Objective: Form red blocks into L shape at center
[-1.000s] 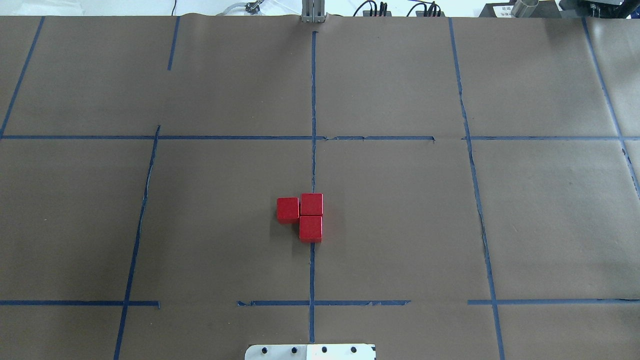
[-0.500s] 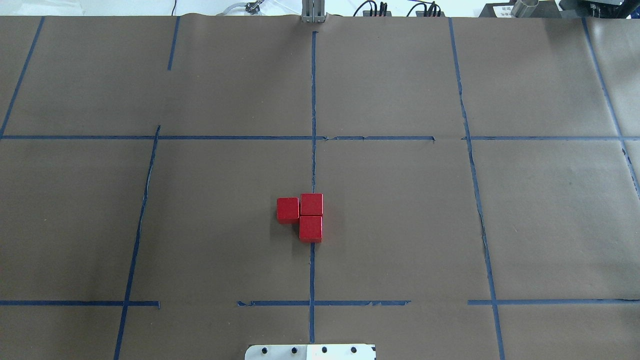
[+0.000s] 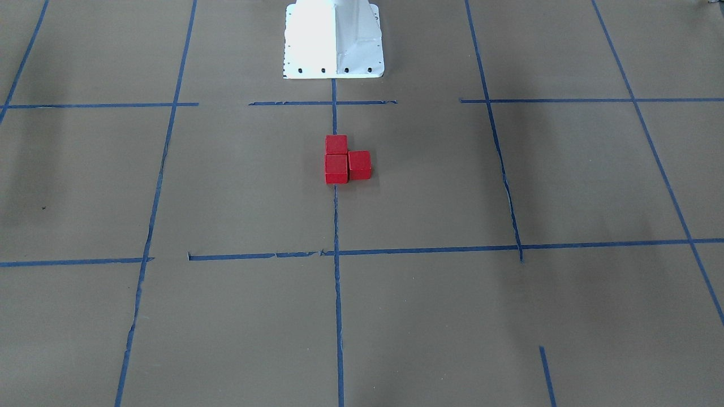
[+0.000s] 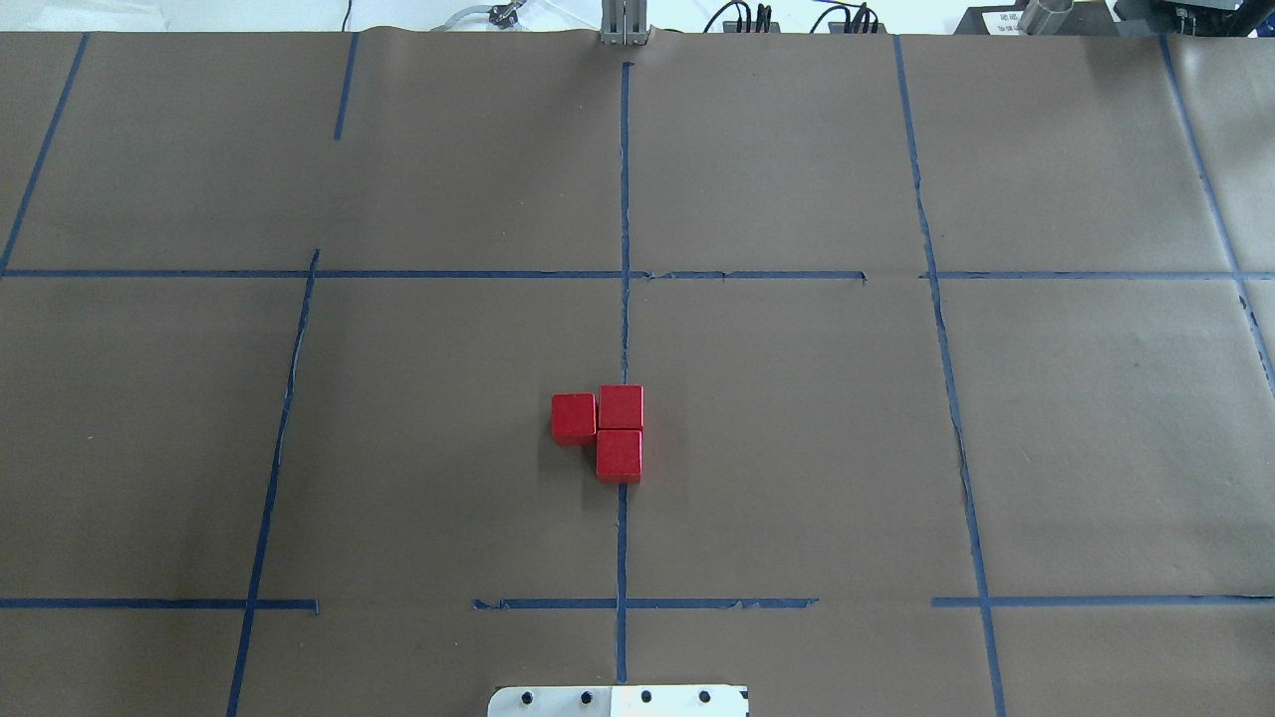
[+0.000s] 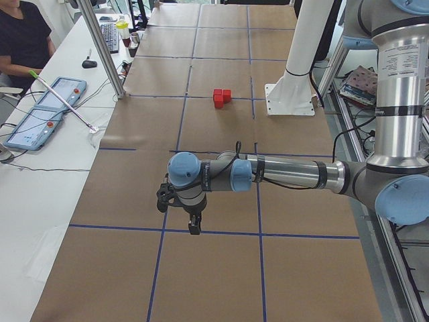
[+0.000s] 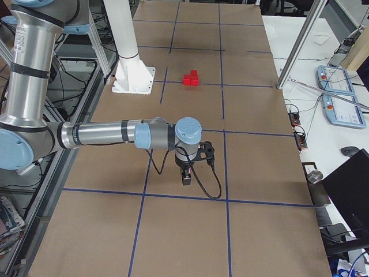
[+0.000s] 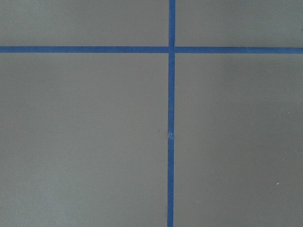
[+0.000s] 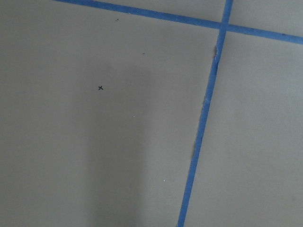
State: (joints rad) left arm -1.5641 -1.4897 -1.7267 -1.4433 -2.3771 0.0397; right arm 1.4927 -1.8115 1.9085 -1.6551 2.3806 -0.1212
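**Left claw** (image 5: 193,227): hangs well above the worktop (image 4: 797,448) toward its left end, pointing down. Cannot tell whether it is spread or pressed together.

**Right claw** (image 6: 185,179): same posture toward the right end. Its state likewise cannot be told.

**Red blocks** (image 4: 619,438): three, touching, in an L astride the central tape line (image 4: 625,329) at the center (image 4: 662,438). The side block sits slightly out of line with the corner block.

**Step in hand (judged):** shape made, arms parked wide. Best left untouched. If trimming, one slow sideways nudge should bring the side block flush.

**Edges and room:** only paper and tape show round the blocks. The worktop edges, base plate (image 4: 618,700) and both claws are well apart from them.
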